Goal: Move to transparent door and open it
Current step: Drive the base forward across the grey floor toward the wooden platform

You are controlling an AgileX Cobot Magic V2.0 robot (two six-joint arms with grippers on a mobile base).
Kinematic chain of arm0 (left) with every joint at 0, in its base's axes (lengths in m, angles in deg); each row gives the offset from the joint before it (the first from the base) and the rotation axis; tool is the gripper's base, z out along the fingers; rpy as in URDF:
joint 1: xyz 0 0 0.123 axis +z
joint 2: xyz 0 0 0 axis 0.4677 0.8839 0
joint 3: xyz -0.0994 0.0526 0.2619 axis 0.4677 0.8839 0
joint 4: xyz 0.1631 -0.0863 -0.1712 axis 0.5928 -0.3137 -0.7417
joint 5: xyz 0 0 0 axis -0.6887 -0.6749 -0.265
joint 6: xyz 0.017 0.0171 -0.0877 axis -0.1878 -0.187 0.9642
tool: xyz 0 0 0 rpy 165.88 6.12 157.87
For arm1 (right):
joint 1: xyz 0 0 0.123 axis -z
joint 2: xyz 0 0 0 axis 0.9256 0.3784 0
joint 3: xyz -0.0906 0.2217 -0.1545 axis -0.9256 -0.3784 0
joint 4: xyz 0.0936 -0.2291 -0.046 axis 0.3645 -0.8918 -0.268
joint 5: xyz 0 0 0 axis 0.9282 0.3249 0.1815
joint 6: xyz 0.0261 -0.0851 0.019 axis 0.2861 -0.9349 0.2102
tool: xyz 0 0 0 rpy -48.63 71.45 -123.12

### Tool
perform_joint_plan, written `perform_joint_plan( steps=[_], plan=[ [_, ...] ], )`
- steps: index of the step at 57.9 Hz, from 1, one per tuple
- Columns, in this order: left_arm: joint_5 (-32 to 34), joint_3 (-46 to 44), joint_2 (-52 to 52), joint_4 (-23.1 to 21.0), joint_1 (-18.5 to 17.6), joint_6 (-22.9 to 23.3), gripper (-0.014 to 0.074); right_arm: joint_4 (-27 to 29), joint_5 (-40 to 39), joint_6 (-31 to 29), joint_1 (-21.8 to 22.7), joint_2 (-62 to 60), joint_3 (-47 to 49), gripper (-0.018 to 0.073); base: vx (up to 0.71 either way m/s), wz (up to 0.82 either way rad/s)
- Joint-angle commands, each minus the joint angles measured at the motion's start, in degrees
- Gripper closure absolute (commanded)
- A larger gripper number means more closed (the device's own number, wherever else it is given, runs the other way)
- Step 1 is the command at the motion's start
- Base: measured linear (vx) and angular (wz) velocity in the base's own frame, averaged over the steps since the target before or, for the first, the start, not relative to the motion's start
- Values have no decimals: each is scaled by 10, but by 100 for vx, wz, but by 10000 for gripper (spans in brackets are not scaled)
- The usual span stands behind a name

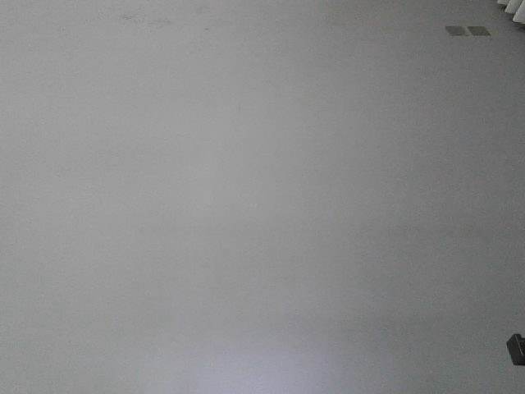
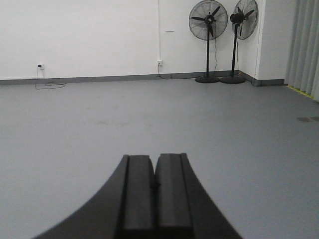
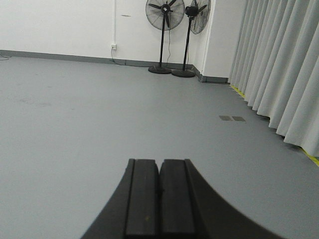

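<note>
We're out on open floor, and the transparent door is nowhere in any of the three views. No white frame, no glass, no pull handle.

The front camera looks down on plain grey floor [image 1: 246,205], with a pair of small dark floor plates [image 1: 467,31] near the top right and a bit of something dark [image 1: 517,349] at the lower right edge, too little of it showing to name.

The left gripper [image 2: 155,164] points level across the room, jaws pressed flat together with nothing between them. The right gripper [image 3: 159,167] sits the same way, jaws closed and empty. That looks like a travel posture: arms tucked and jaws shut so nothing catches while the base drives.

Ahead of the left wrist are the white wall [image 2: 89,35], a wall socket [image 2: 160,62], a loose cable [image 2: 50,85] by the skirting, and two pedestal fans [image 2: 208,20] side by side in the far corner.

The right wrist sees long pale curtains [image 3: 279,64] down the right side, with a yellow floor line [image 3: 311,158] along their foot.

My read is that this is the approach stage, with the opening not begun. The door may lie behind those curtains or off to one side, but I can't tell from here. The base will need to turn until the handle comes into view.
</note>
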Motion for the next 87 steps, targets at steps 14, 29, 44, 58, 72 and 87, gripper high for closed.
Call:
perform_joint_plan(
  steps=[14,29,44,58,72,87],
  plan=[
    [47,9,-2,-4,-2,4,603,-2,-50,0,3,-9,-2,566,0,0],
    [47,9,-2,-4,-2,4,603,-2,-50,0,3,-9,-2,566,0,0],
    [47,9,-2,-4,-2,4,603,-2,-50,0,3,-9,-2,566,1,-2],
    [47,9,-2,-4,-2,4,603,-2,-50,0,3,-9,-2,566,5,3],
    [47,9,-2,-4,-2,4,603,-2,-50,0,3,-9,-2,566,11,4],
    [47,9,-2,-4,-2,4,603,-2,-50,0,3,-9,-2,566,12,9]
  ],
)
